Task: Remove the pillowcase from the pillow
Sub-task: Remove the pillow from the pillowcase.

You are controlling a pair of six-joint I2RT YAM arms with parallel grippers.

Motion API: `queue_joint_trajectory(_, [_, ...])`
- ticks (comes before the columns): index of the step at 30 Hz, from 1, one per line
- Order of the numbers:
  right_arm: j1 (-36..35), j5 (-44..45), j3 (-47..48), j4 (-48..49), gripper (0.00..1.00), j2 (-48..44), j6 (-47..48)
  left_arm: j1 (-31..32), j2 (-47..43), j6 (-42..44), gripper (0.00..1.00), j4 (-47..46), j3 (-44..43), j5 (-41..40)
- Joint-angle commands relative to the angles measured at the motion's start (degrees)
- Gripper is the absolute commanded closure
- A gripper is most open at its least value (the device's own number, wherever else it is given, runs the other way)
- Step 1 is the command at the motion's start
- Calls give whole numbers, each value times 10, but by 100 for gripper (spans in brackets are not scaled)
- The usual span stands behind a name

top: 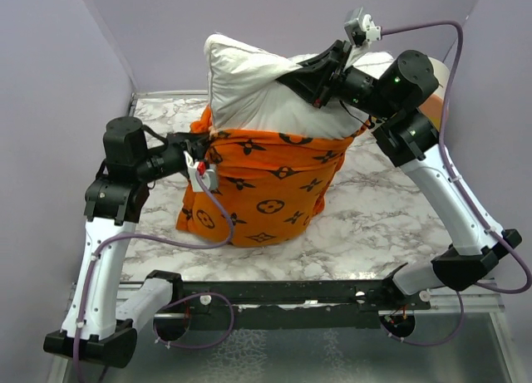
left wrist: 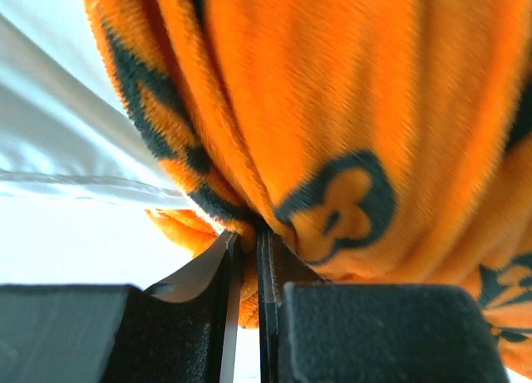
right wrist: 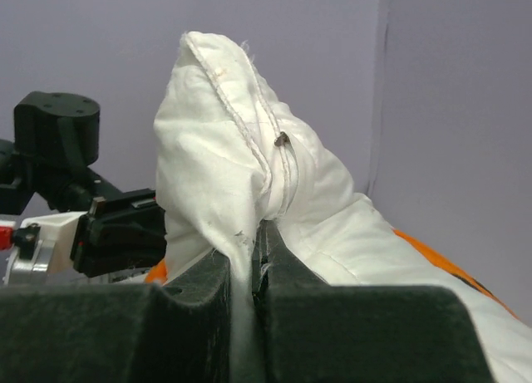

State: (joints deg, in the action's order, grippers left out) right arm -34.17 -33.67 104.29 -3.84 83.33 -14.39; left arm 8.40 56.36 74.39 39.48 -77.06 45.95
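Pillow [top: 249, 80] half hidden in pillowcase [top: 266, 184]; left claw [left wrist: 248, 243] pinches pillowcase, right claw [right wrist: 254, 250] pinches pillow.

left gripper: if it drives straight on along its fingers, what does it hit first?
The orange pillowcase: the left gripper is shut on a fold of it. Beyond that, probably the pillow inside; depth unclear.

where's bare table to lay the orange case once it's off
Widest bare table lies right of the pillowcase, bordered by the right arm. A thin strip runs between case and front rail. Centre and left are crowded by pillow and left arm.
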Motion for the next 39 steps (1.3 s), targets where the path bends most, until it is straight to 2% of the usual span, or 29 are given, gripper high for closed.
queue_joint_trajectory(1, [10, 150, 3, 80, 99, -52, 23, 3, -51, -4, 100, 95, 86, -34])
queue_joint_trajectory(4, [11, 144, 0, 80, 99, -54, 23, 3, -70, -2, 100, 86, 120, -39])
queue_joint_trajectory(9, [12, 184, 1, 77, 99, -59, 28, 4, -81, -1, 100, 97, 164, -41])
queue_joint_trajectory(16, [13, 236, 10, 64, 99, -65, 51, 4, -113, 77, 100, 151, 266, -100])
queue_joint_trajectory(20, [13, 235, 2, 75, 99, -66, 48, 4, -111, 96, 100, 199, 269, -102])
queue_joint_trajectory(22, [13, 204, 1, 80, 99, -60, 40, 3, -116, 83, 99, 184, 254, -90])
queue_joint_trajectory(23, [13, 182, 2, 83, 99, -55, 33, 4, -117, 58, 86, 165, 239, -77])
queue_joint_trajectory(24, [13, 158, 4, 83, 99, -47, 27, 3, -115, 26, 60, 140, 215, -58])
queue_joint_trajectory(25, [13, 137, 8, 81, 99, -39, 18, 4, -109, -27, 44, 114, 187, -38])
queue_joint_trajectory(26, [13, 117, 14, 78, 99, -29, 10, 4, -98, -90, 37, 77, 150, -17])
queue_joint_trajectory(30, [9, 74, 10, 90, 99, -12, -12, 4, -50, -410, 25, -134, 24, 18])
queue_joint_trajectory(33, [-1, 57, 10, 91, 99, -5, -14, 3, -9, -568, 18, -238, -68, 23])
queue_joint_trajectory(35, [-8, 49, 14, 93, 99, -1, -14, 4, 29, -658, 2, -280, -130, 23])
queue_joint_trajectory(39, [-31, 36, 38, 91, 99, 18, -6, 4, 126, -807, 1, -314, -254, 13])
